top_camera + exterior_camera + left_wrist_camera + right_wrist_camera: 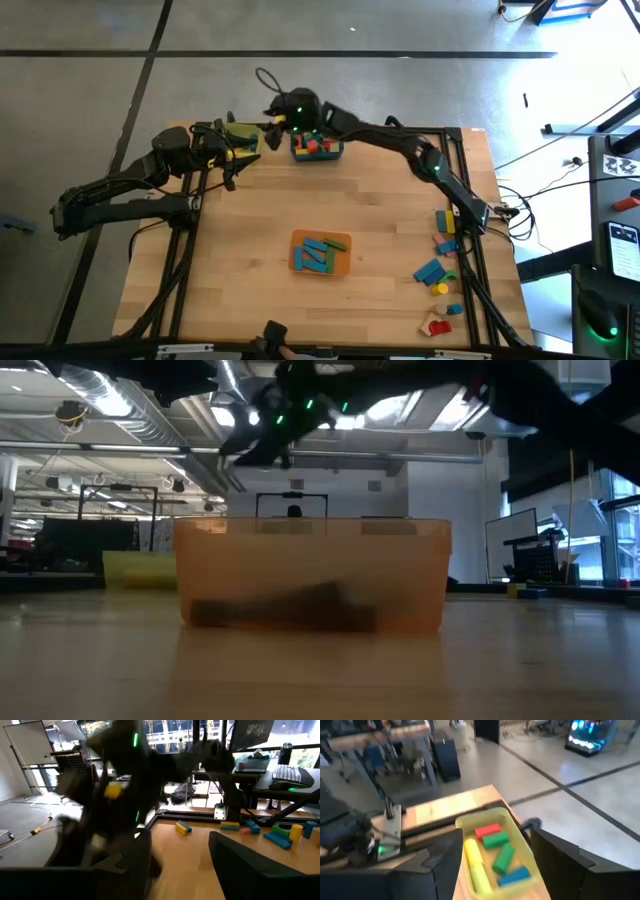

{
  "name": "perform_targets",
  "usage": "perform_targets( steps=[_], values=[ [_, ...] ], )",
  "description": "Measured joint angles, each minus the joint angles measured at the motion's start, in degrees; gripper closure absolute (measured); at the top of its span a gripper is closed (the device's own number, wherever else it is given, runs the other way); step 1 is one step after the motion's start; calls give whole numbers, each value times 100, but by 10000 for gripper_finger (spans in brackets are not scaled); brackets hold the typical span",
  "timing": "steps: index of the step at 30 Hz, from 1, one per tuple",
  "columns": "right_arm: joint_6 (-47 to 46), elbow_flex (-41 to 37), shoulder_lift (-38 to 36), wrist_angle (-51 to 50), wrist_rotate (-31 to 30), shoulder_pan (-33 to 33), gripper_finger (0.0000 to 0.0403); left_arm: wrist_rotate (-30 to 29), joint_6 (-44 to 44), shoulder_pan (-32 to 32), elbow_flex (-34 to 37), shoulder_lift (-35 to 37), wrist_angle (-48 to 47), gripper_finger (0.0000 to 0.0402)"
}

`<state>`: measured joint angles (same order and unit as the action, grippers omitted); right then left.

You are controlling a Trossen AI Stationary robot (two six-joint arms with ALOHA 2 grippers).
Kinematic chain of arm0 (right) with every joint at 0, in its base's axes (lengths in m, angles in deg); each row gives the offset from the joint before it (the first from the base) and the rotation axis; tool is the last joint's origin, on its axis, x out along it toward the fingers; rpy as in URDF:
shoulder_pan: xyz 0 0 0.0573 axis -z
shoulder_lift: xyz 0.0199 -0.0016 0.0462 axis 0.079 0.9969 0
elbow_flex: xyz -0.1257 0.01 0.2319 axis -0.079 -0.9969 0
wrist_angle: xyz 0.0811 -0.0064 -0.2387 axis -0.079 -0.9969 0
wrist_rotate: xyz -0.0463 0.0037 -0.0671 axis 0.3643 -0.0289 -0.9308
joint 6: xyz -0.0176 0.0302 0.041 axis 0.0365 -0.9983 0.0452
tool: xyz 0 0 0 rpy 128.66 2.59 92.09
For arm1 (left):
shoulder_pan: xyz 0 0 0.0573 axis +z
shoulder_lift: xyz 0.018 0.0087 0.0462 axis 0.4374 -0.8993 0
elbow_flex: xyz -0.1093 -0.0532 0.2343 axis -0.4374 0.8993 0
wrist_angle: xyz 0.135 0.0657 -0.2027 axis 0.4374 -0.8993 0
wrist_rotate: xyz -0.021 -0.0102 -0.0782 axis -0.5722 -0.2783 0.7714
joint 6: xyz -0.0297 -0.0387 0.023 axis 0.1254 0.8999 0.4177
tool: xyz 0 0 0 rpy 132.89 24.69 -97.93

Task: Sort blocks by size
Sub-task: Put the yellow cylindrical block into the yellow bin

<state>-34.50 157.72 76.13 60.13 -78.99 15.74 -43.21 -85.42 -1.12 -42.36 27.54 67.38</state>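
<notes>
The yellow bin (495, 851) at the table's far left holds red, green, yellow and blue blocks (496, 840). My right gripper (497, 840) hovers open above it with nothing between its fingers, and reaches there across the far edge (272, 118). The teal bin (317, 148) beside it holds several mixed blocks. The orange bin (320, 253) in the table's middle holds blue and green blocks. Loose blocks (440, 270) lie along the right edge. My left gripper (180, 845) stands open and empty, level, over the front part of the yellow bin (243, 138).
My right arm (420, 150) stretches from the right side across the far part of the table, above the teal bin. In the low view the orange bin (312, 575) stands in front, the yellow bin (140, 568) behind it. Bare wood (250, 230) lies between the bins.
</notes>
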Motion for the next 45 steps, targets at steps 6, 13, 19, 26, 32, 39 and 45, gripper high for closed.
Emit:
perform_targets(
  steps=[6,13,19,26,32,39,45],
  values=[
    [371,-6,-891,-1697,-493,-47,168,1,2,-1,0,1,-2,219],
    [292,1,-1823,-3428,-798,-119,168,0,100,-9,0,2,5,219],
    [-132,-6,-2385,-4839,-842,-299,168,0,103,-9,0,2,7,219],
    [-564,-4,-2583,-6461,-1363,-836,168,1,101,-9,0,2,7,219],
    [-764,-6,-2538,-7340,-1454,-1382,168,1,257,-9,0,0,-161,219],
    [-1388,-10,-2526,-7652,-1390,-2147,168,0,147,-9,0,0,-50,219],
    [-1814,-10,-2526,-7652,-1331,-2762,168,0,164,-9,0,0,-45,219]
  ],
)
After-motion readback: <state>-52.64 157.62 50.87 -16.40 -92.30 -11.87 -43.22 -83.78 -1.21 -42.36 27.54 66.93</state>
